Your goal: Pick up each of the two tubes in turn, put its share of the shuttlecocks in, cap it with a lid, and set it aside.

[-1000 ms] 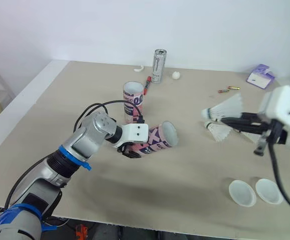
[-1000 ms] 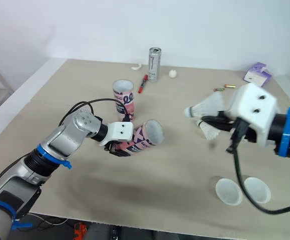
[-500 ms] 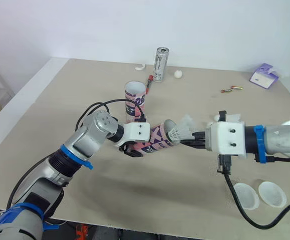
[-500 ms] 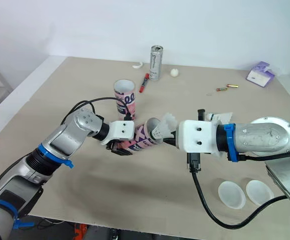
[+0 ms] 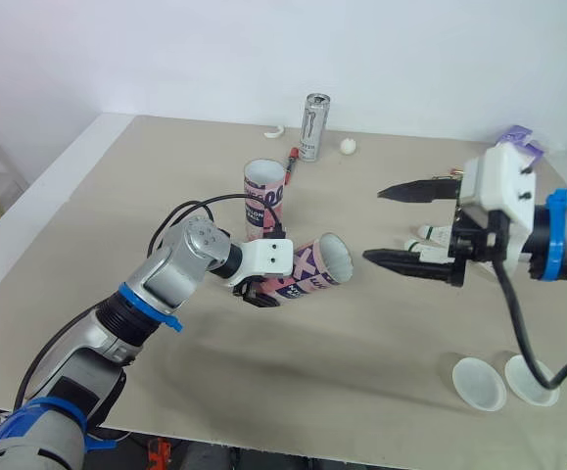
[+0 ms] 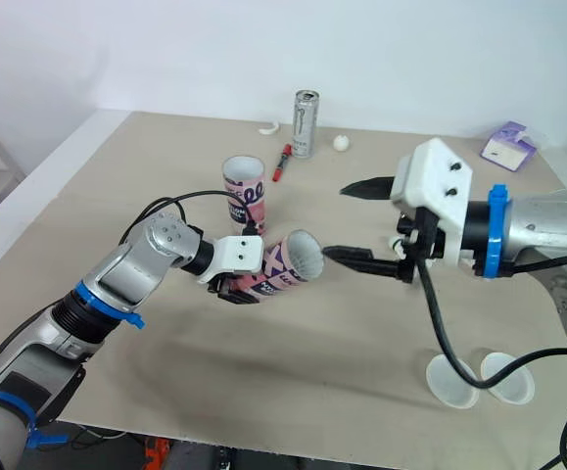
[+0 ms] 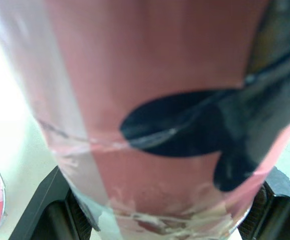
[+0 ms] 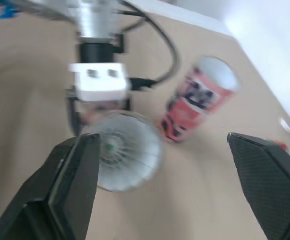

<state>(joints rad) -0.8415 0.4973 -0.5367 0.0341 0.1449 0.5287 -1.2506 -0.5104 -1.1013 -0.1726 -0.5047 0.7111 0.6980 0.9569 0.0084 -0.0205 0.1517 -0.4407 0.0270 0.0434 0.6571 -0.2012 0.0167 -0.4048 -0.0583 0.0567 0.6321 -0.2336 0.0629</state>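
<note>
The left gripper (image 5: 260, 291) is clamped on a tube (image 5: 307, 274), holding it tilted over the table (image 5: 117, 196) with its mouth toward the right gripper (image 5: 401, 227). That one hangs just off the mouth, spread wide and empty. Filling this first tube looks like the step in hand. Next, I'd say, the right gripper must close and push the shuttlecock already in the mouth further in. The right wrist view looks straight into the mouth at a shuttlecock (image 8: 124, 157) seated inside. From the head, the bore reads plain white.

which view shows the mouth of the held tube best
Right wrist view: it looks straight into the mouth, at a shuttlecock inside. Eye views show the tube side-on in the left gripper; left wrist view, just its pink wall.
</note>
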